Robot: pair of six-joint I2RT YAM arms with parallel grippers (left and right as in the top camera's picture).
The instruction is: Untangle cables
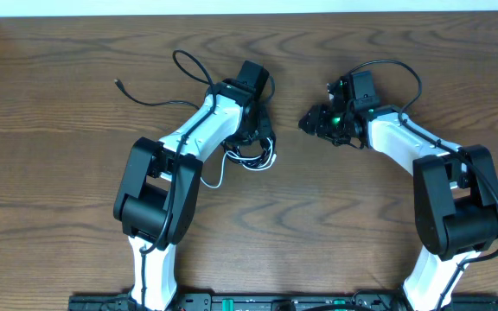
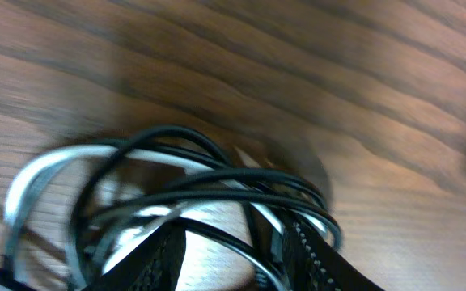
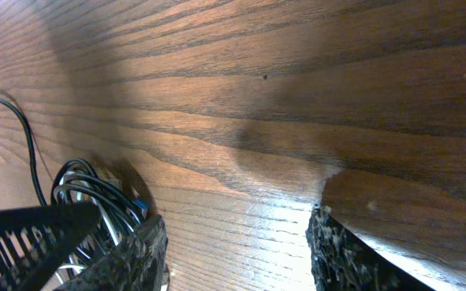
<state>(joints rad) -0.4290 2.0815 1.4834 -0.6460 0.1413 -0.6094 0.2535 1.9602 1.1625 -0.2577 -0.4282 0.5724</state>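
Left claw (image 2: pixel 233 246) around tangled cables (image 2: pixel 217 179)

Overhead light: bright and even over the wooden table (image 1: pixel 59 216); sharp throughout, with faint, short shadows.
Left wrist sharpness: heavily blurred (the wood grain smears into streaks); the cables (image 2: pixel 233 179) have soft edges.
Left wrist glare: pale sheen on the wood inside the loops.
Right wrist light: dim upper right, broad soft shadow mid-frame, bright glare low centre.
Right wrist focus: grain crisp; right gripper fingers (image 3: pixel 338 263) dark and soft.
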